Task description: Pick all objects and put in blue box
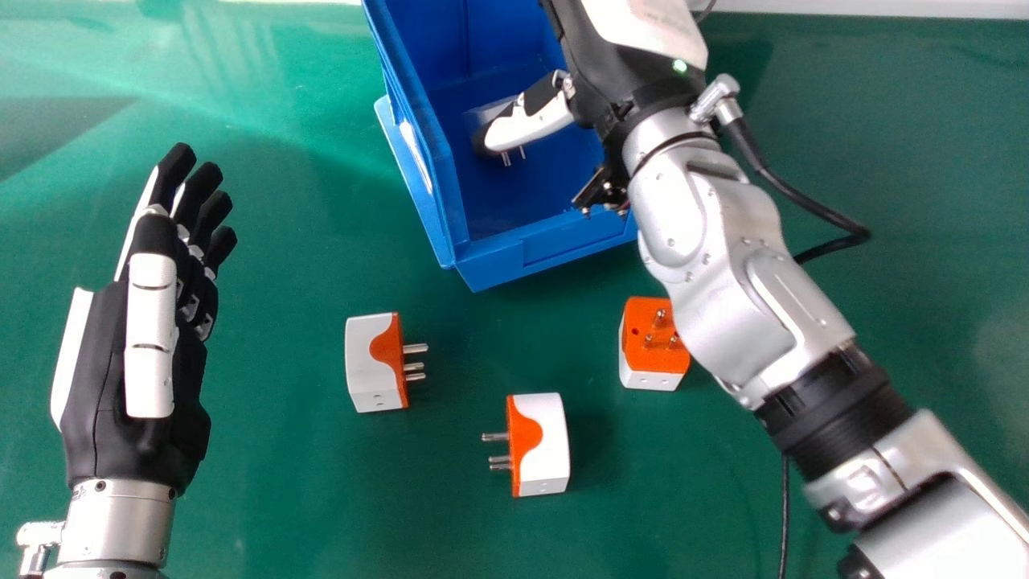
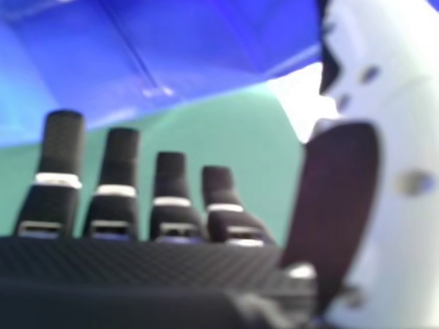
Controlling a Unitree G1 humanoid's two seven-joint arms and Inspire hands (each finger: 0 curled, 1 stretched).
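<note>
Currently, the right robot hand (image 1: 532,122) is hanging open above the box (image 1: 494,269) near the worktop's (image 1: 281,498) far edge, its thumb obscuring any contact with one adapter (image 1: 506,159). Three other adapters (image 1: 371,362) are lying nearer; the left robot hand (image 1: 150,338) is hanging open, empty.

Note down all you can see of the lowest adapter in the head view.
The adapter has a white, plastic-looking body; its pin side is orange, with an orange curve running onto the upper face. Three metal pins point to the robot's left. Small openings mark its near end. It lies on its side on the green table, touching nothing else.
</note>
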